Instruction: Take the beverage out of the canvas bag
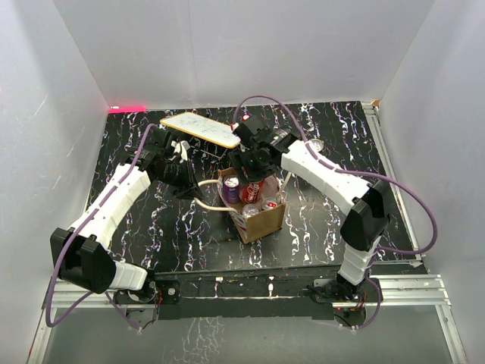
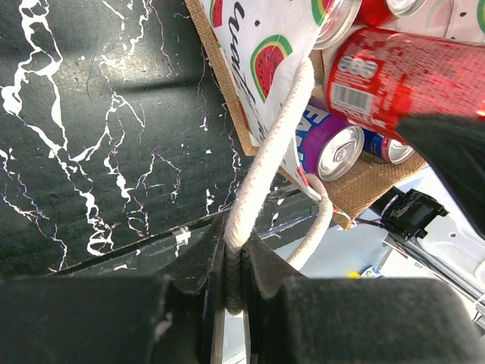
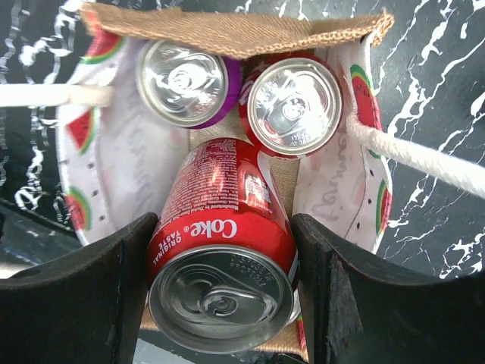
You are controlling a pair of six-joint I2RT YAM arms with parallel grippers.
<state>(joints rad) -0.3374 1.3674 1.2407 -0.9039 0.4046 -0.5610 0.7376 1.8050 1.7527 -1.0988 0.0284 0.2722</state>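
Note:
The canvas bag [image 1: 261, 221] stands open at mid-table, with a watermelon print [image 2: 258, 45] and a burlap rim [image 3: 227, 34]. My right gripper [image 1: 254, 173] reaches into it, and its fingers [image 3: 83, 296] press both sides of a red Coke can [image 3: 223, 250], the beverage, which lies tilted above the others [image 2: 394, 76]. A purple can [image 3: 182, 82] and a second red can [image 3: 295, 106] stand beneath it. My left gripper [image 2: 236, 254] is shut on the bag's cream rope handle [image 2: 265, 159], pulling it out to the left [image 1: 208, 199].
More cans [image 1: 269, 205] fill the near part of the bag. A flat yellow-edged board [image 1: 199, 129] lies at the back left of the bag. The right arm's purple cable [image 1: 409, 197] loops over the table's right side. White walls close in three sides.

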